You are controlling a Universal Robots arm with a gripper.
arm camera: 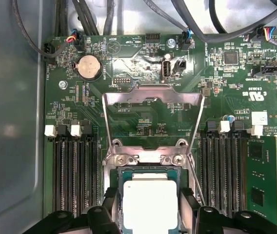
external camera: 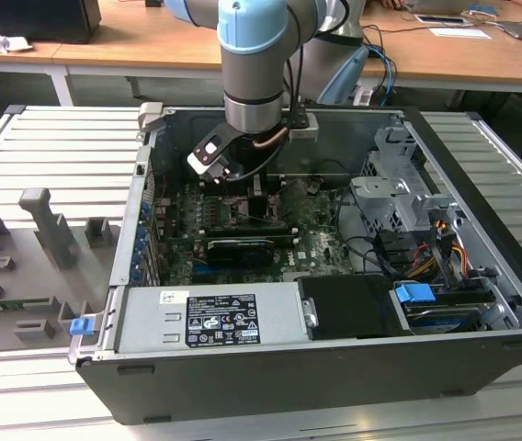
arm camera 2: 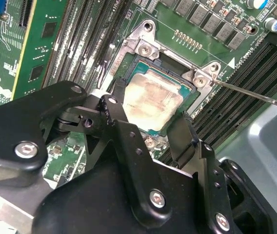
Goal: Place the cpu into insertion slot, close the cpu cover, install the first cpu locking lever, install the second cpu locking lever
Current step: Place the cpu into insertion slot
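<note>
Inside the case (external camera: 270, 390), upper centre of the exterior view, the gripper (arm camera: 149, 197) straddles the cpu (arm camera: 150, 207), which lies flat in the slot (arm camera: 148, 158). Its fingers (arm camera: 110, 202) are spread just wider than the cpu, one beside each opposite edge. The cover (arm camera: 153, 95) lies hinged open, beyond the slot.

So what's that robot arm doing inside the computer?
The robot arm reaches down into an open computer case. Its gripper hangs over the motherboard with its fingers apart on either side of the cpu, which lies in the insertion slot. The cpu cover is flipped back and open, so the chip isn't locked in yet.
</note>
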